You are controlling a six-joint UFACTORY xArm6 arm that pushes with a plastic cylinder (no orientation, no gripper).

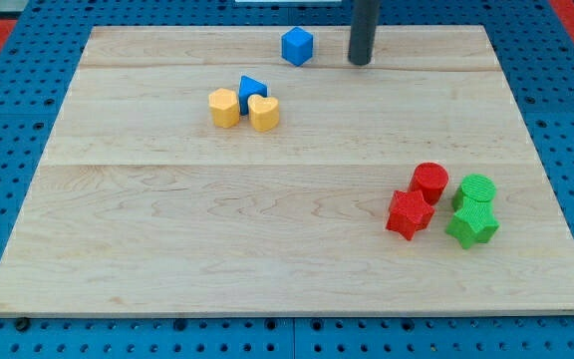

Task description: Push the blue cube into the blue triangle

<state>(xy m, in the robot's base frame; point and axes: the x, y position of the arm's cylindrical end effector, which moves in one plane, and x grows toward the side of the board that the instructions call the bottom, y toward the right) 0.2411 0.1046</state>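
Observation:
The blue cube [297, 46] sits near the view's top edge of the wooden board, a little left of centre. The blue triangle [251, 90] lies below and to the left of it, touching a yellow hexagon [224, 108] and a yellow heart [264, 113]. My tip [361, 62] is at the top of the board, to the right of the blue cube with a clear gap between them.
At the view's lower right sits a cluster: a red cylinder [430, 182], a red star [409, 214], a green cylinder [476, 189] and a green star [472, 225]. The wooden board [217, 249] lies on a blue pegboard.

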